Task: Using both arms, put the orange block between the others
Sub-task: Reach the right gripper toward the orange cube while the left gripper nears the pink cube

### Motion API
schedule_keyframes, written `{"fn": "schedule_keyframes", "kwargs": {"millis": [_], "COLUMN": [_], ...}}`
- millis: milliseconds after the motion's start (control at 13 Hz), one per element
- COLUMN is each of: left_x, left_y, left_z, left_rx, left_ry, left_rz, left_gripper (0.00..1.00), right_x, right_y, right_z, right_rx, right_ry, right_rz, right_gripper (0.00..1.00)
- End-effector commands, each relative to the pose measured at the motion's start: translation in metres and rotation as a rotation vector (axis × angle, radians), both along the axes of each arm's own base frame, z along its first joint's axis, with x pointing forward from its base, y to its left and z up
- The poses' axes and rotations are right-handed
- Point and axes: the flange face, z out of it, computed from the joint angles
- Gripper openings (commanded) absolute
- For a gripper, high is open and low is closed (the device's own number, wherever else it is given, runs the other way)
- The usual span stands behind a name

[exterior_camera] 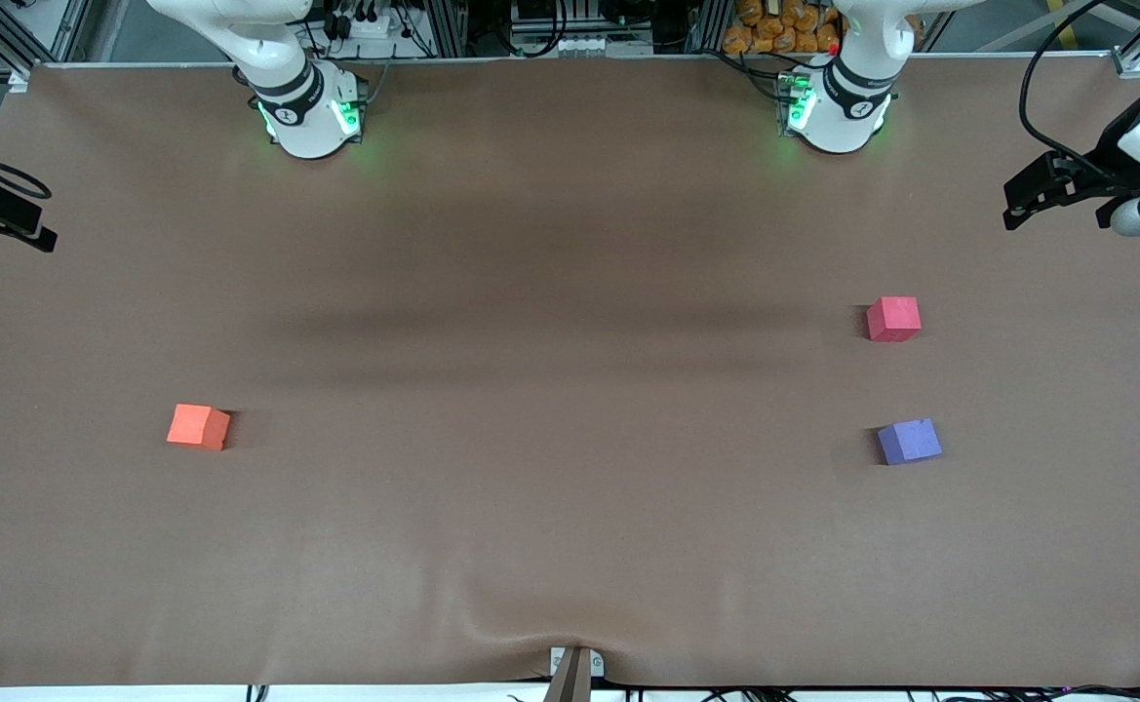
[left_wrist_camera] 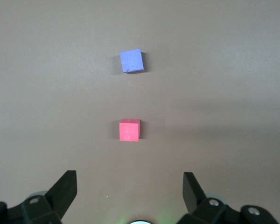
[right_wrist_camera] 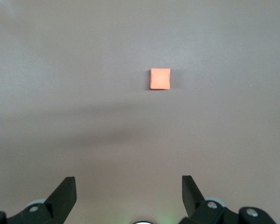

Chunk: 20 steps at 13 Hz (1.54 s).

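The orange block sits at the frame's lower left, well apart from the pinkish-red cube and purple cube at right. Left end effector and right end effector hang spread, empty. Risk: a fumbled handover, or nudging either cube while placing in their narrow gap.

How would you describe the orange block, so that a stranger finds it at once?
Look at the brown table, toward the right arm's end. The orange block sits there alone, while the pinkish-red cube and purple cube sit together toward the left arm's end.
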Motion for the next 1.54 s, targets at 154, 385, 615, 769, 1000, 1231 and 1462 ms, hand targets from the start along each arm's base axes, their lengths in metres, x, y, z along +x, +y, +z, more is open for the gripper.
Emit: {"fn": "schedule_keyframes", "kwargs": {"millis": [154,385,615,769,1000,1231,1462], "left_x": [0.003,0.009,0.008,0.008,0.01,0.012,0.016], "left_y": [0.005,0.006,0.008,0.011,0.013,0.014,0.016], "left_z": [0.003,0.0,-0.006,-0.005,-0.009,-0.013,-0.019], "left_rx": [0.006,0.005,0.003,0.0,0.0,-0.003,-0.004], "left_ry": [0.003,0.009,0.025,0.024,0.03,0.036,0.042], "left_rz": [-0.013,-0.017,-0.012,-0.004,-0.001,0.0,0.003], "left_gripper": [1.0,1.0,1.0,1.0,1.0,1.0,1.0], "right_x": [-0.01,-0.009,-0.009,-0.009,-0.005,0.006,0.034], "right_y": [-0.003,-0.005,-0.008,-0.008,-0.01,-0.028,-0.049], "right_z": [0.004,0.003,0.003,0.002,-0.001,-0.016,-0.06], "right_rx": [-0.027,-0.027,-0.027,-0.027,-0.027,-0.026,-0.023], "right_ry": [0.014,0.013,0.014,0.014,0.011,0.016,0.047], "right_rz": [-0.025,-0.03,-0.029,-0.029,-0.032,-0.062,-0.092], "right_gripper": [1.0,1.0,1.0,1.0,1.0,1.0,1.0]}}
